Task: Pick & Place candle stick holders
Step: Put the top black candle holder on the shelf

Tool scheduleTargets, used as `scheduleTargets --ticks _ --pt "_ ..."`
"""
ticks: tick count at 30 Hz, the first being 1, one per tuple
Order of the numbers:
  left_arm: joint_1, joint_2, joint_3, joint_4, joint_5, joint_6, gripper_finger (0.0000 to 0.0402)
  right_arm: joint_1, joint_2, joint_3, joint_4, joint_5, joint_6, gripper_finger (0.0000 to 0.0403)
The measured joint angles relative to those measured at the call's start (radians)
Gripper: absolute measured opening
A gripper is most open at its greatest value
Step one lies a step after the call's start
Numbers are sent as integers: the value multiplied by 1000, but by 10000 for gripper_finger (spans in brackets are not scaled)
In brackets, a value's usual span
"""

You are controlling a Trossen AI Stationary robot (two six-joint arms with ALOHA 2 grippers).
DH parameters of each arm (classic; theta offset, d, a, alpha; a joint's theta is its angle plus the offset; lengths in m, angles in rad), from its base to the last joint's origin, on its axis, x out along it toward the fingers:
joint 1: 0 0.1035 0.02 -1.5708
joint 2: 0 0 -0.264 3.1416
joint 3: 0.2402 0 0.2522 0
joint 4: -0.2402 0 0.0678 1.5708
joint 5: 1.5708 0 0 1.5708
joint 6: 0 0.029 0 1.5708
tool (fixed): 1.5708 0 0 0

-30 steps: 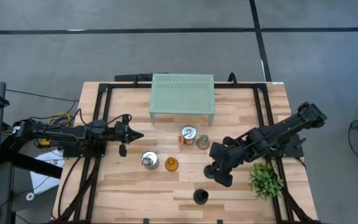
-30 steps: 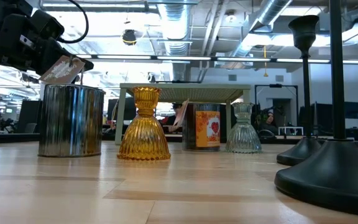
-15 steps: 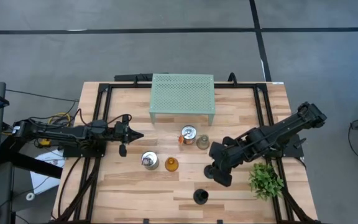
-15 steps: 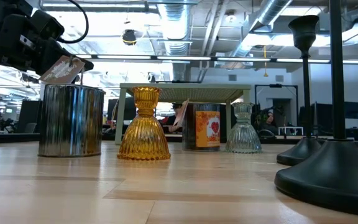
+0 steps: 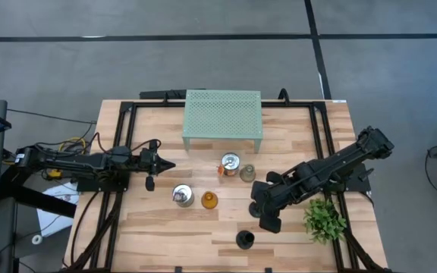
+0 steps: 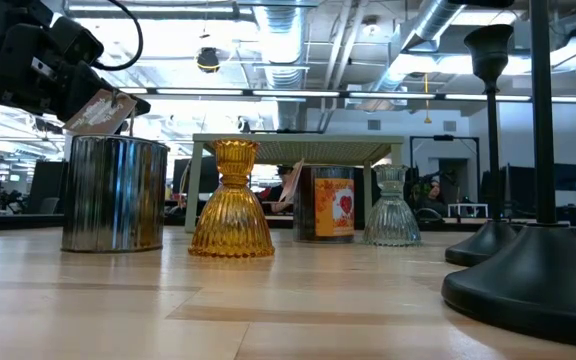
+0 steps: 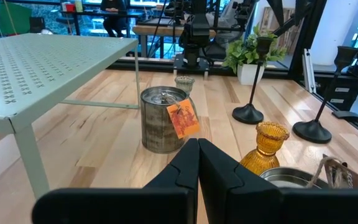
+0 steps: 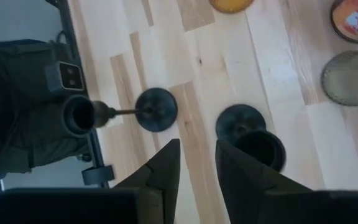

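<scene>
Two black slim-stemmed candle stick holders stand on round bases: one (image 8: 260, 148) right beside my right gripper (image 8: 196, 155), its cup just outside one finger, the other (image 8: 156, 109) nearer the table's front edge (image 5: 245, 240). My right gripper (image 5: 266, 216) points down and is open with nothing between its fingers. The silvery jar (image 5: 182, 196), amber glass (image 5: 209, 200), orange-and-silver tin (image 5: 230, 163) and clear glass (image 5: 247, 174) stand mid-table. My left gripper (image 5: 169, 164) hangs shut at the table's left, level, pointing toward the tin (image 7: 163, 118).
The pale green mesh stand (image 5: 223, 117) stands at the table's far middle. A leafy green plant (image 5: 325, 220) sits at the near right, close under my right arm. Bare wood lies along the near left of the table (image 5: 143, 235).
My right arm has shifted a little toward the table's near edge, away from the black stick holder, which stays upright where it was. The other holders have not moved.
</scene>
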Motion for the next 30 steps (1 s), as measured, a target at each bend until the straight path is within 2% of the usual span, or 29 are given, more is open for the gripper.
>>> scheduleTargets --ticks 4,11,17,30 --pt "0 0 0 -1 0 0 8 0 1 -1 -42 2 0 95" --pt "0 0 0 -6 0 0 8 0 3 -63 -17 1 0 95" --pt "0 0 0 -6 0 0 8 0 4 -64 18 3 -26 94" --pt "0 0 0 -7 0 0 8 -2 5 -64 11 4 -27 59"
